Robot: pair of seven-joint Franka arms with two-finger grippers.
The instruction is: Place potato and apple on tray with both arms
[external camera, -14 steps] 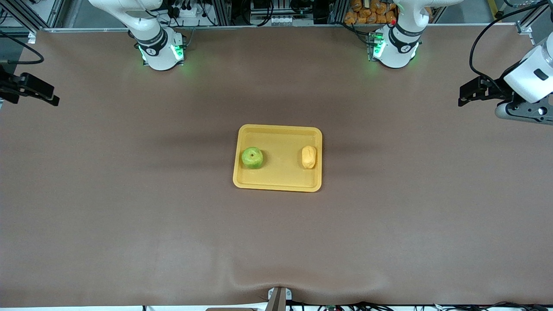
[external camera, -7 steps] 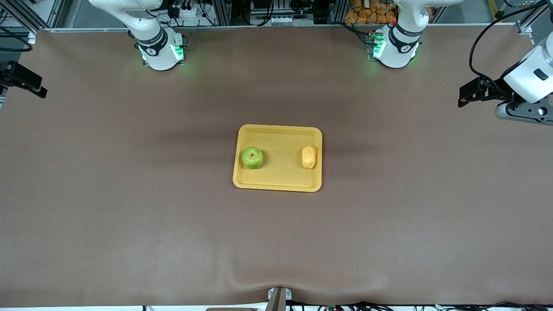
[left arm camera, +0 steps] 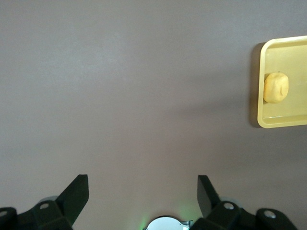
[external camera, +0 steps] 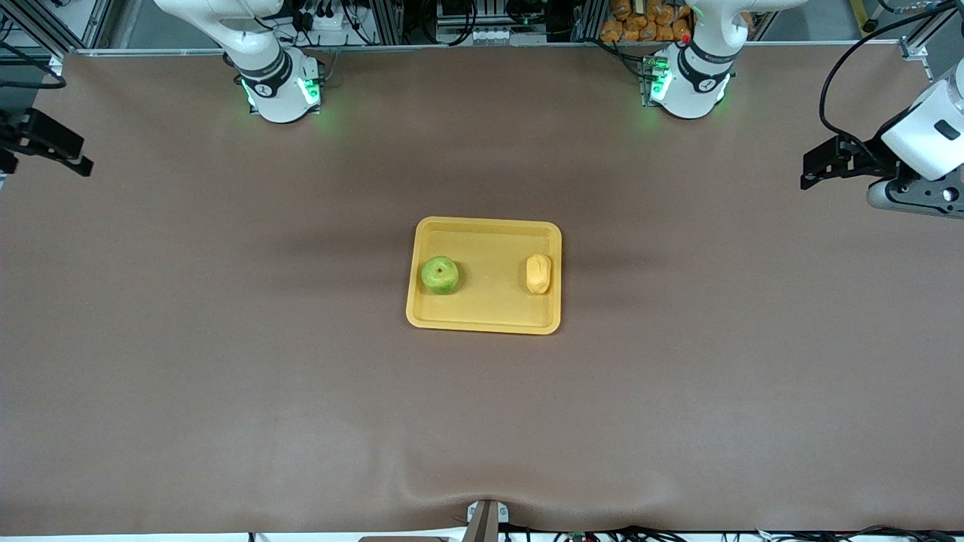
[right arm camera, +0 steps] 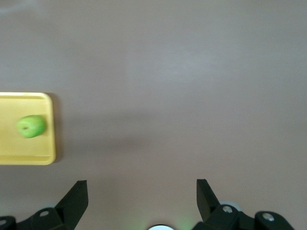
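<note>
Right tool (external camera: pixel 56 149) hangs empty over the bench (external camera: pixel 226 361) at the right arm's end, its fingers (right arm camera: pixel 74 199) spread wide, well apart from the tray (external camera: pixel 486 320). Toward the middle of the bench from it sits that tray, with the apple (external camera: pixel 440 275) at the tray's end nearest this tool and the potato (external camera: pixel 538 273) at the tray's end toward the left tool (external camera: pixel 825 169). Left tool, also wide and empty, hangs over the left arm's end.

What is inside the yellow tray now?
The tray holds the apple toward the right arm's end and the potato toward the left arm's end. Nothing covers them.
</note>
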